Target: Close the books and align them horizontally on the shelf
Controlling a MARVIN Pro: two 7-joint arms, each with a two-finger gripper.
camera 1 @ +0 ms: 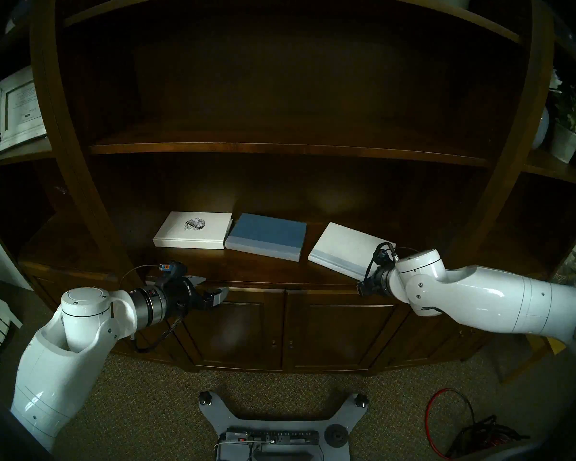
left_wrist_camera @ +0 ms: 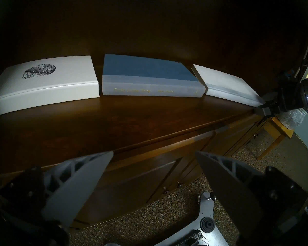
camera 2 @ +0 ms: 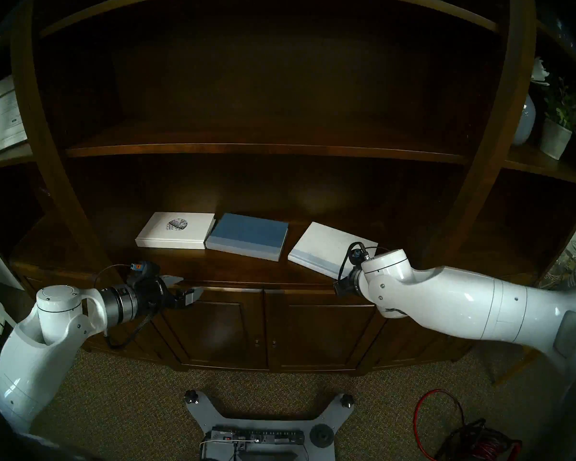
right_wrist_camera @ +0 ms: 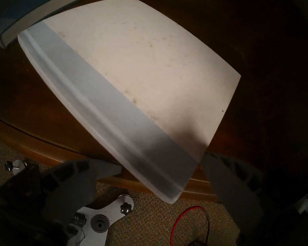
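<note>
Three closed books are seen lying flat in a row on the shelf (camera 1: 246, 267), the deep dark-brown ledge above the panelled cabinet doors (camera 1: 330, 330).

The white book with a dark round emblem (camera 1: 193, 230) is placed at the left of the row, roughly square to the shelf front. The blue book (camera 1: 266, 235) is set just beside it on the right, near corners almost touching, and is turned slightly. In the left wrist view pale lettering is made out on its spine, too blurred to be read.

The plain white book (camera 1: 343, 249) is found further right, apart from the blue one, and is rotated clearly out of line. Its near right corner is seen in the right wrist view overhanging the shelf front.

The right hand (right_wrist_camera: 161, 169) is held at that overhanging corner, with fingers spread wide on either side of it. One finger (right_wrist_camera: 103, 169) is seen just beside the spine edge, the other at the book's right edge; contact cannot be told. Nothing is gripped. In the head views this hand is mostly hidden behind the white wrist.

The left hand (camera 1: 210, 289) is held in front of the shelf edge at the left, well apart from the books. Its fingers are parted and nothing is held between them.

A framed picture (camera 1: 17, 111) is seen in the left side bay, potted plants (camera 1: 569, 124) in the right one. A red cable (camera 1: 453, 417) is lying on the carpet.
</note>
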